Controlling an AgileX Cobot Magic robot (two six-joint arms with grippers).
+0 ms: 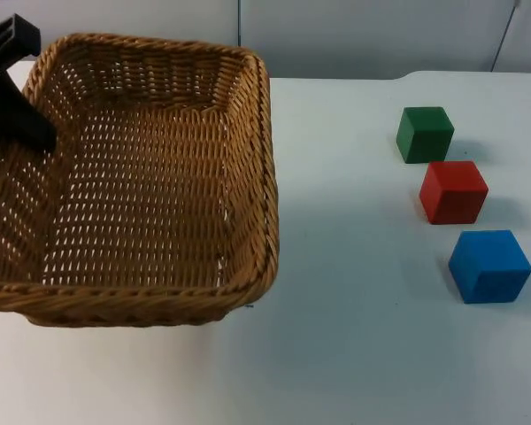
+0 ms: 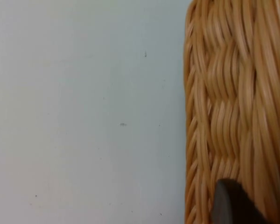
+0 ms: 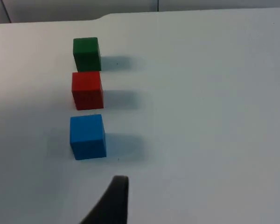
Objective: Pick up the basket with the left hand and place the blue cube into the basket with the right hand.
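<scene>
Top view: left gripper (image 1: 18, 119) fingers pinch basket (image 1: 150, 177) rim; blue cube (image 1: 489, 266) well apart.

Tan woven basket (image 1: 150, 177); blue cube (image 1: 489, 266), red cube (image 1: 453, 191), green cube (image 1: 425, 134), white table (image 1: 354, 354).

No readable text, labels or numbers.
The wicker basket (image 1: 142, 177), the blue cube (image 1: 489, 266), the red cube (image 1: 453, 191), the green cube (image 1: 424, 134) and the white table top (image 1: 363, 292) all show plain, unmarked surfaces with no print, brand or sign on them.
</scene>
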